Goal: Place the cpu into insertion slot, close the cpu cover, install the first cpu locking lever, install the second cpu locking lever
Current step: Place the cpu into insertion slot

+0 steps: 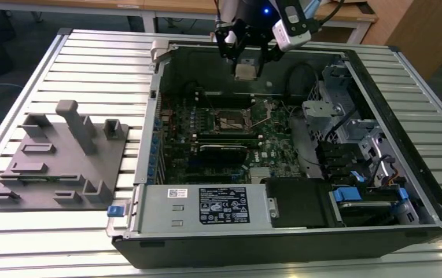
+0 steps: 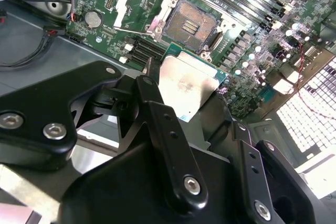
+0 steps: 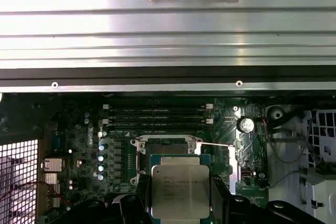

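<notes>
My gripper [image 1: 245,65] hangs over the far part of the open computer case, shut on the cpu [image 1: 245,71]. In both wrist views the cpu [image 2: 189,90] [image 3: 180,190] is a flat silver-tan square, and the black fingers [image 2: 152,85] clamp its two opposite edges. The insertion slot [image 1: 232,120] lies below on the green motherboard [image 1: 279,145], apart from the chip. It has a dark centre and a silver rim [image 2: 191,24] [image 3: 168,148]. The cpu cover [image 2: 122,4] stands swung open beside the slot.
The case wall [image 1: 252,49] rises just behind the gripper. Long black memory slots [image 3: 157,114] run beside the socket. A drive cage [image 1: 352,133] stands at the exterior view's right, a power supply [image 1: 205,205] at the front. A grey fixture plate [image 1: 59,162] lies on the slatted table [image 1: 105,63].
</notes>
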Tool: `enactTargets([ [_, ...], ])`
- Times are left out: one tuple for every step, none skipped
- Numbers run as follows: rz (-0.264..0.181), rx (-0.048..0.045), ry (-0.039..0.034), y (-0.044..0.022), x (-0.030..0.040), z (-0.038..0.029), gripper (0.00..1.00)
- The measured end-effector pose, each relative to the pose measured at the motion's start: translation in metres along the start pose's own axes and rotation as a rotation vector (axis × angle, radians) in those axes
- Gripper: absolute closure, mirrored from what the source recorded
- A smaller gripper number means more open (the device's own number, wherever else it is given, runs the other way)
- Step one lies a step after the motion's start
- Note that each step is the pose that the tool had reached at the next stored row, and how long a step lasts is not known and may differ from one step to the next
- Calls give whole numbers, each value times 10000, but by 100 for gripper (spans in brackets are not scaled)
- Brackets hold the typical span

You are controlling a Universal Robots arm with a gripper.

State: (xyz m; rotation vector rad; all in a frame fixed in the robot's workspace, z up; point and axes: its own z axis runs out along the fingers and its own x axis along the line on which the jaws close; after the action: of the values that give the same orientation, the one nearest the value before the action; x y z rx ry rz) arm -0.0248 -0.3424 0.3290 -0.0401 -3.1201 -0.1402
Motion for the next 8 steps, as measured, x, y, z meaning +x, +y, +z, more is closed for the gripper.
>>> enactTargets([
  [0, 1, 1, 0, 2, 3, 46],
  [-1, 2, 1, -1, 4, 5, 46],
  [-2, 3, 1, -1, 4, 5, 46],
  [-1, 1, 0, -1, 5, 9, 46],
  [-1, 0, 1, -1, 6, 13, 46],
  [-1, 0, 0, -2, 7, 14, 46],
  [-1, 1, 0, -2, 8, 15, 46],
  [0, 0, 0, -2, 9, 17, 46],
])
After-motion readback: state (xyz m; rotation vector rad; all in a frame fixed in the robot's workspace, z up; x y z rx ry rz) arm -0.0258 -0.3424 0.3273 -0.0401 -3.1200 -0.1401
